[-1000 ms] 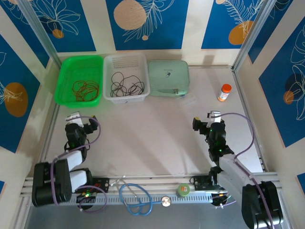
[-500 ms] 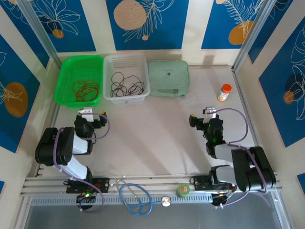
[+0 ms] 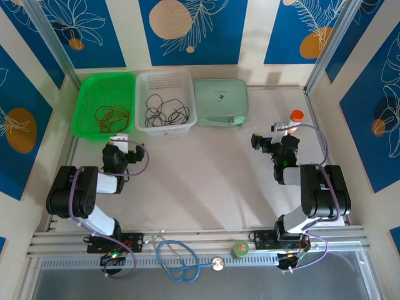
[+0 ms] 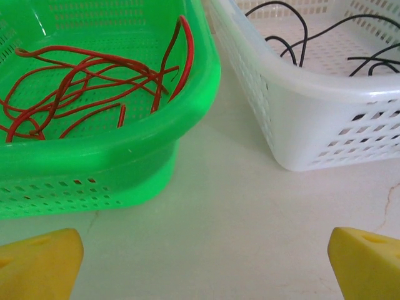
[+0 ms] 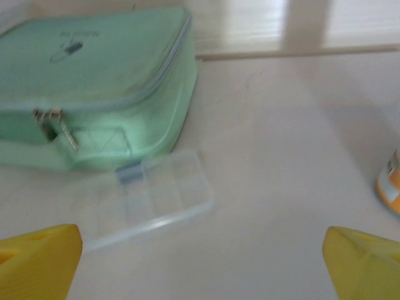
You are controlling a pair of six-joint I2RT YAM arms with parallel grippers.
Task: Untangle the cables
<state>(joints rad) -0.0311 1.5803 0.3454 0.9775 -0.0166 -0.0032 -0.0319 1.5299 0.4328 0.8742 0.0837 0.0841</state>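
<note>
Red cables [image 3: 112,117] in green basket [image 4: 125,134], black cables [image 3: 165,111] in white basket [image 4: 325,125]. Left gripper [image 4: 200,265], right gripper [image 5: 200,265]: jaws released. Case [image 5: 94,69] print unreadable.

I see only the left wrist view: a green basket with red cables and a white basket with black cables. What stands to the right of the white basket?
Observer: A mint-green zipped case, close beside the white basket.
Operator: Where does the right tool point now?
Observer: The right tool is open, holds nothing, and faces a clear compartment box lying in front of that case.
Operator: Is anything else near it?
Observer: A small bottle with an orange cap stands to the right of that tool.
</note>
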